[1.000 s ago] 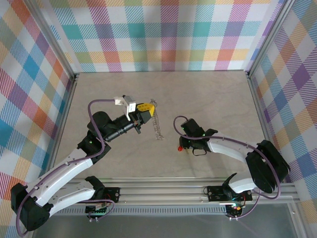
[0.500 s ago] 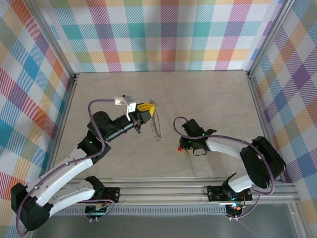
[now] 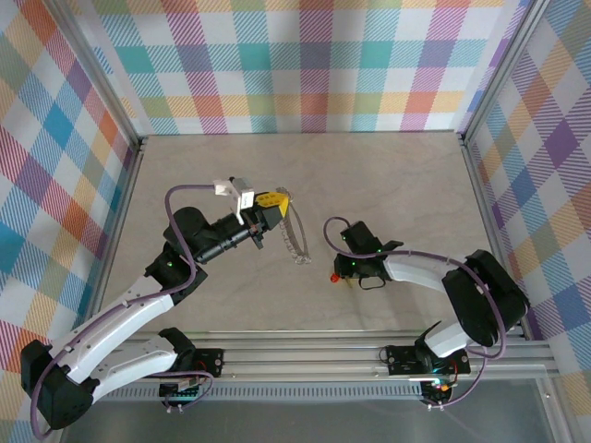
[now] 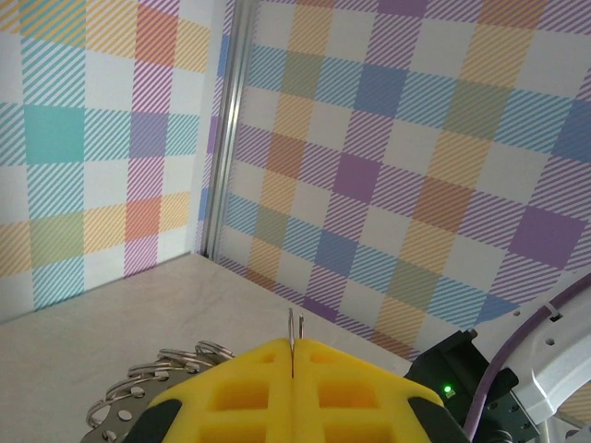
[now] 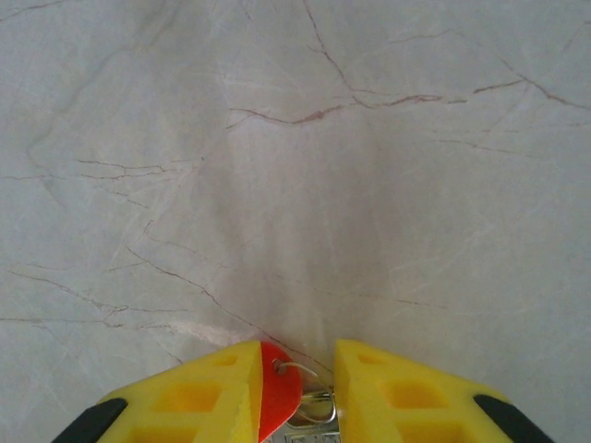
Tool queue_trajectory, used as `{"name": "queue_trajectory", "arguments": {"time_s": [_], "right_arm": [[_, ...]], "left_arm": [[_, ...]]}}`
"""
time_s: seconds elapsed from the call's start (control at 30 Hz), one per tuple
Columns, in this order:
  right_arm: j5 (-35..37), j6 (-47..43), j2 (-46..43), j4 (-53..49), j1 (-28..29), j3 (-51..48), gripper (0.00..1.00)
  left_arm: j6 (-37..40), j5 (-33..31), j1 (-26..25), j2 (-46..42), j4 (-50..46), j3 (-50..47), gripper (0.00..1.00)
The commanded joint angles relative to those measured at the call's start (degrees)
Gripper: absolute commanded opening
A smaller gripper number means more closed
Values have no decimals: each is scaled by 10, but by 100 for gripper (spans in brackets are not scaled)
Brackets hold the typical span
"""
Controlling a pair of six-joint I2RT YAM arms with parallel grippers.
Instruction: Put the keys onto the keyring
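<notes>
The right gripper [image 5: 294, 365] has narrowed around the tiny red-headed silver key [image 5: 273, 392], near the large grey metal keyring [image 3: 295, 238]; one cannot tell if it grips yet. The left gripper [image 4: 292, 349] pinches this keyring, so threading probably comes next.

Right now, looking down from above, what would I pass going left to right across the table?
left fingers → keyring → key → right arm
</notes>
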Motion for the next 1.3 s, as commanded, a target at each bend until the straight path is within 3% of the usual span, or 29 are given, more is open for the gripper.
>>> {"name": "queue_trajectory", "arguments": {"time_s": [0.0,0.53,0.8,1.0,1.27], "right_arm": [[-12,-3,-24,-2,-4,-17,25],[-31,-1,-40,2,-7,-24,3],[-29,-6,-48,-11,-9,-23,0],[-43,-3,-175,-33,-39,-17,0],[-179,-39,-301,-39,-98,19,0]], "left_arm": [[-5,9,-7,-2,33,7,0],[-9,11,-6,-2,34,7,0],[-9,16,-6,3,31,11,0],[-2,27,-6,7,13,22,0],[-1,41,-6,20,7,31,0]]}}
